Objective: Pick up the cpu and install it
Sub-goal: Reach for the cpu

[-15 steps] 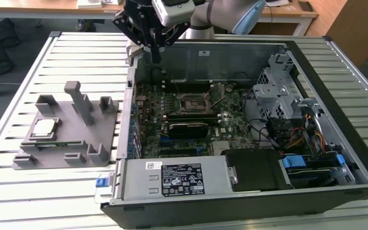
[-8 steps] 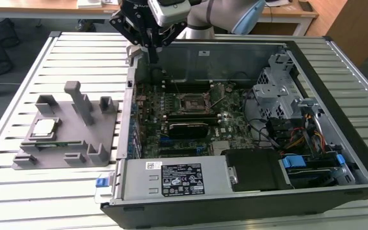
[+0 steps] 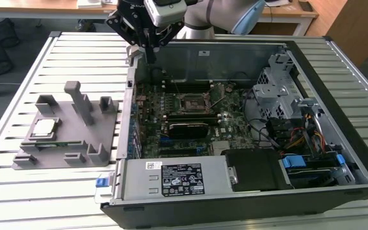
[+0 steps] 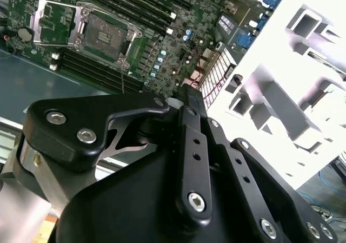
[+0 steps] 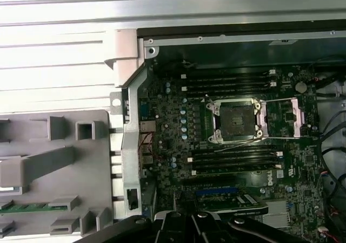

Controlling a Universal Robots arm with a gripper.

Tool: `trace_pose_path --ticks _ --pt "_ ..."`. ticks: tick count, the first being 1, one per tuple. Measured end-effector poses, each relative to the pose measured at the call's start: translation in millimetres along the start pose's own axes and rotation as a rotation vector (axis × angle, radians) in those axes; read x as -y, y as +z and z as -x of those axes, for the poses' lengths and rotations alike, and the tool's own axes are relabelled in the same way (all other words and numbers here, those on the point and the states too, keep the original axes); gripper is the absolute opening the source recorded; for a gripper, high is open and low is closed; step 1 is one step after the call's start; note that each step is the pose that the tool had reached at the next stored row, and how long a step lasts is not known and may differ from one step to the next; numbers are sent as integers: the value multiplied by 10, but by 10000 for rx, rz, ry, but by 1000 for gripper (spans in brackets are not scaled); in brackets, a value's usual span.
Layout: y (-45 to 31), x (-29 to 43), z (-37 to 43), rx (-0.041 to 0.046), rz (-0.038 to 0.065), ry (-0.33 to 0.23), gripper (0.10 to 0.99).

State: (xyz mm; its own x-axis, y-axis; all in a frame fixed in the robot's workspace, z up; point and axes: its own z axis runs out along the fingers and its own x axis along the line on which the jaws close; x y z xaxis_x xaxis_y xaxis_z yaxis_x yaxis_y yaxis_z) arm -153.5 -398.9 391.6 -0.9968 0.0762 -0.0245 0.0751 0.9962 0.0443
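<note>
**CPU on its holder, claw over the case**

The cpu [image 3: 45,127] lay flat on the grey holder [image 3: 56,155] on the worktop [image 3: 43,191], at the exterior view's left. It looked light, stiff, slick-topped and fragile underneath, so opposite edges seemed the safest hold. The claw [image 3: 151,56] was well apart from it, pointing down over the open computer case [image 3: 235,52] at its far corner, tips pressed together and empty.

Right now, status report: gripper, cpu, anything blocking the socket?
Gripper shut, empty, above case wall. Cpu on grey fixture, untouched. Socket open, nothing over it.
</note>
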Motion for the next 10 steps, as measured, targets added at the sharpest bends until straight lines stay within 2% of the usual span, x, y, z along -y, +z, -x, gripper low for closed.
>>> trace_pose_path --ticks 10 --pt "0 9 -114 0 1 0 106"
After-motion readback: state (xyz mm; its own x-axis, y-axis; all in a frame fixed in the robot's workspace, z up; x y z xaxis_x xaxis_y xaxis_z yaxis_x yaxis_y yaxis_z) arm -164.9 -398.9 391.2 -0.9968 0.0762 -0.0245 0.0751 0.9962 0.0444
